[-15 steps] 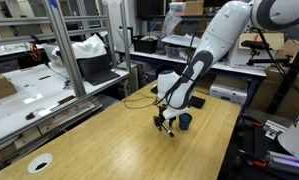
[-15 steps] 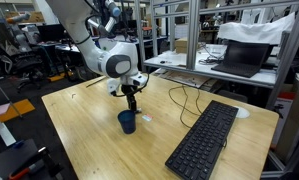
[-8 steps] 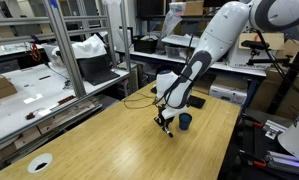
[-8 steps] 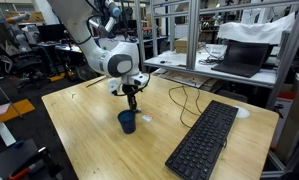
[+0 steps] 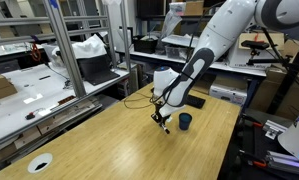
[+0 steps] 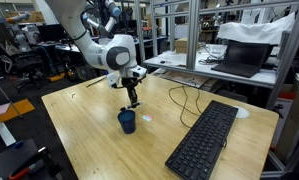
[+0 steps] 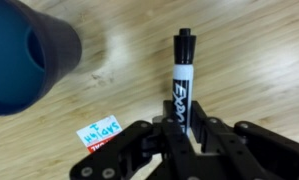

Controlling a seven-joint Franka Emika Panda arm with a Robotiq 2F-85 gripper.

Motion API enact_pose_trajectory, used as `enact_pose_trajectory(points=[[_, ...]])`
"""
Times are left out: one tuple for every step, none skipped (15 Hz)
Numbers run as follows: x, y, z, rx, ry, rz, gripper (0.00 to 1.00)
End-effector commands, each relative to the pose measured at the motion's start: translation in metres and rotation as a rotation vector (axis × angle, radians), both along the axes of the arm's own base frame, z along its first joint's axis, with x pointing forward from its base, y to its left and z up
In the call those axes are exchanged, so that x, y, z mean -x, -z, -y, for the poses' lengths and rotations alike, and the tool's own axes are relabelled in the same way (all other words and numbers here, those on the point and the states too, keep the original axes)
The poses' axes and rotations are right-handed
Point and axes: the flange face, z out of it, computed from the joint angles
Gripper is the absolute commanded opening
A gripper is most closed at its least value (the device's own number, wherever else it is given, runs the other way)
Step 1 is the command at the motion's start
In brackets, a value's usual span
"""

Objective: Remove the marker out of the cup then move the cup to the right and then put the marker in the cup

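Observation:
The marker (image 7: pixel 182 80), white-bodied with a black cap and black lettering, lies roughly level between the fingers of my gripper (image 7: pixel 181 128), which is shut on its rear part. The dark blue cup (image 7: pixel 29 60) sits blurred at the upper left of the wrist view, apart from the marker. In both exterior views the gripper (image 5: pixel 164 120) (image 6: pixel 133 99) hangs just above the wooden table, beside the cup (image 5: pixel 185 121) (image 6: pixel 127 121). The marker (image 6: pixel 134 103) pokes out from the fingers as a thin stick, clear of the cup.
A black keyboard (image 6: pixel 204 138) lies on the table near the cup. A black cable (image 6: pixel 184 97) loops behind the gripper. A small printed label (image 7: pixel 99 131) lies on the wood by the cup. A white round disc (image 5: pixel 39 163) sits near a table corner.
The jaws have closed on the marker. The gripper has risen a little with it beside the cup. The cup has stayed in place.

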Motion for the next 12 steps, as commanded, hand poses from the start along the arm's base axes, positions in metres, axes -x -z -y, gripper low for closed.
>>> enact_pose_trajectory(points=[[0.009,-0.046,-0.007,0.082,0.005,0.055,0.05],[0.012,-0.058,-0.009,0.106,0.014,0.076,0.05],[0.016,-0.069,-0.008,0.132,0.033,0.098,0.05],[0.02,-0.076,-0.008,0.161,0.051,0.123,0.05],[0.026,-0.083,-0.004,0.183,0.064,0.148,0.05],[0.031,-0.087,-0.001,0.208,0.076,0.168,0.05],[0.037,-0.09,0.002,0.234,0.088,0.185,0.05],[0.043,-0.091,0.005,0.258,0.099,0.198,0.05],[0.049,-0.092,0.008,0.28,0.115,0.211,0.05],[0.056,-0.092,0.011,0.297,0.13,0.223,0.05],[0.063,-0.092,0.013,0.317,0.154,0.234,0.05],[0.07,-0.092,0.016,0.334,0.172,0.245,0.05]])
